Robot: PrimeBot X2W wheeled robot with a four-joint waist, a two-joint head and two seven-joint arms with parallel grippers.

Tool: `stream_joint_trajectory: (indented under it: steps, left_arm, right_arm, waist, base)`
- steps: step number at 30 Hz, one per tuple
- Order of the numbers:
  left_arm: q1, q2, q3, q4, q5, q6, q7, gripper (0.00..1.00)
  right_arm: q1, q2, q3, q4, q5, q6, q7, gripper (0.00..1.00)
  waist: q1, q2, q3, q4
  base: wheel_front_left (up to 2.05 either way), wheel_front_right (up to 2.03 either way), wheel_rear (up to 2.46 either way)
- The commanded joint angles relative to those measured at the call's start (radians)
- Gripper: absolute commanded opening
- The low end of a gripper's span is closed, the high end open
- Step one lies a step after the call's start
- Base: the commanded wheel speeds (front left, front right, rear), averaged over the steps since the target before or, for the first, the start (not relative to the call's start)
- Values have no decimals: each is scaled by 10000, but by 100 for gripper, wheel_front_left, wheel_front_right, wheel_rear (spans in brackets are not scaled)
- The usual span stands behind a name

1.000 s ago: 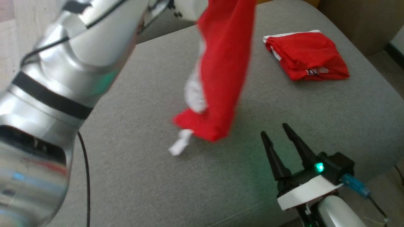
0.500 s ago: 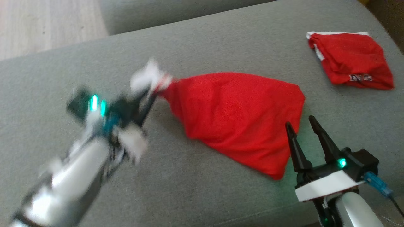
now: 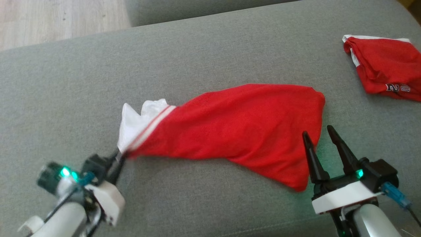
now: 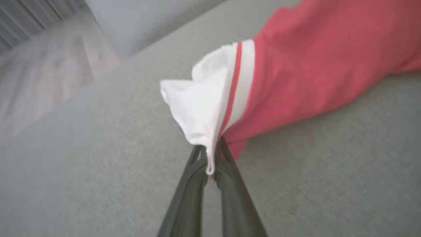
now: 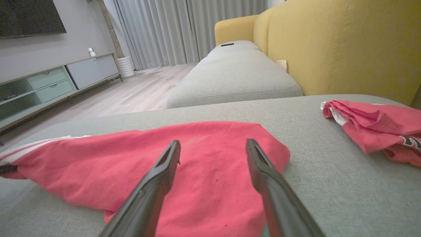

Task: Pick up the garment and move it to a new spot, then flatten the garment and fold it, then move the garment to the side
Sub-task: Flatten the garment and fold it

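While the left gripper (image 3: 117, 160), low near the front left corner of the grey fabric sofa cushion (image 3: 210, 49), is clenched on the white, red-striped hem of the red mesh garment (image 3: 236, 128), the flattening step hangs on how that pinch is used. I judge it should draw the hem gently toward the cushion's left edge, low and level, so the cloth slides flat and doesn't bunch or lift. From that pinch, plain in the left wrist view with white cloth squeezed between the closed jaws, the garment lies stretched across the middle of the cushion. It is narrow at the hem and widens to a rumpled end near the front edge. Just beside that end the right gripper (image 3: 316, 130) hovers with its jaws wide apart, holding nothing; it would do well to pin or take the loose right corner so both arms can tension the cloth. Farther right, at the cushion's right edge, a second red garment (image 3: 384, 72), folded, with white trim and lettering, lies well apart and should be left alone. A second ago the garment hung in the air from the raised left arm. Half a second ago it had landed as a squat shape; now it is pulled out longer. The head view has shifted too, so the folded piece's drift rightward is the camera's.
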State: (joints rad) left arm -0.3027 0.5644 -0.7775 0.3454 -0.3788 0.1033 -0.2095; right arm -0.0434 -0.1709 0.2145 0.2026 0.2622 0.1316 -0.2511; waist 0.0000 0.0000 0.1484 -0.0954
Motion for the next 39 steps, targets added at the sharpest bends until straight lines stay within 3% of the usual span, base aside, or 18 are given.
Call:
stream_joint_trajectory:
  steps: [1, 2, 3, 5, 12, 15, 19, 26, 33, 34, 35, 39]
  left_arm:
    - [-9, 248, 223, -220, -381, -290, 517, 0]
    - [92, 213, 154, -203, -589, -438, 860, 29]
    - [182, 218, 51, -217, -745, -585, 1249, 100]
    - [268, 285, 56, -372, -988, -608, 1758, 100]
    - [158, 617, 1365, -2207, -1632, 641, 1746, 100]
    - [-29, 655, 1699, -2361, -1848, 835, 1811, 100]
    - [-309, 416, 2009, -1851, -2241, 862, 1778, 100]
    - [-1136, -60, 2084, 300, -2748, 431, 2107, 100]
    - [-1932, -284, 1735, 2017, -2497, 159, 2328, 100]
    - [-2002, -313, 1681, 2190, -2467, 102, 2332, 86]
    - [-2037, -371, 1639, 2322, -2498, -8, 2342, 0]
    - [-2157, -390, 1507, 2473, -2505, -370, 2253, 0]
  right_arm:
    - [-167, -134, 233, -230, -94, -9, -107, 100]
    - [-179, -130, 258, -210, -89, -9, -107, 100]
    - [-188, -129, 282, -191, -83, -9, -107, 100]
    - [-195, -152, 322, -165, -60, -9, -107, 100]
    - [-149, -288, 259, -113, -10, -9, -107, 100]
    - [-211, -291, 354, -98, -23, -9, -107, 100]
    - [-330, -289, 454, -95, -22, -9, -107, 100]
    - [-567, -308, 638, -42, -3, -9, -107, 100]
    - [-736, -269, 750, -10, 13, -9, -107, 100]
    - [-756, -264, 759, 4, 18, -9, -107, 100]
    - [-769, -255, 754, 22, 23, -9, -107, 100]
    - [-797, -209, 705, 91, 20, -9, -107, 100]
  waist:
    - [0, 0, -18, 12]
    - [0, 0, -27, 7]
    - [0, 0, -37, -4]
    - [0, 0, -57, -42]
    - [0, 0, -34, -179]
    - [0, 0, 72, -295]
    - [0, 0, 209, -418]
    - [0, 0, 617, -682]
    - [0, 0, 959, -880]
    - [0, 0, 978, -904]
    - [0, 0, 986, -925]
    - [0, 0, 929, -988]
  base:
    - [0, 0, 0]
    - [0, 0, 0]
    - [0, 0, 0]
    - [0, 0, 0]
    - [0, 0, 0]
    - [0, 0, 0]
    - [0, 0, 0]
    - [0, 0, 0]
    - [0, 0, 0]
    - [0, 0, 0]
    - [0, 0, 0]
    - [0, 0, 0]
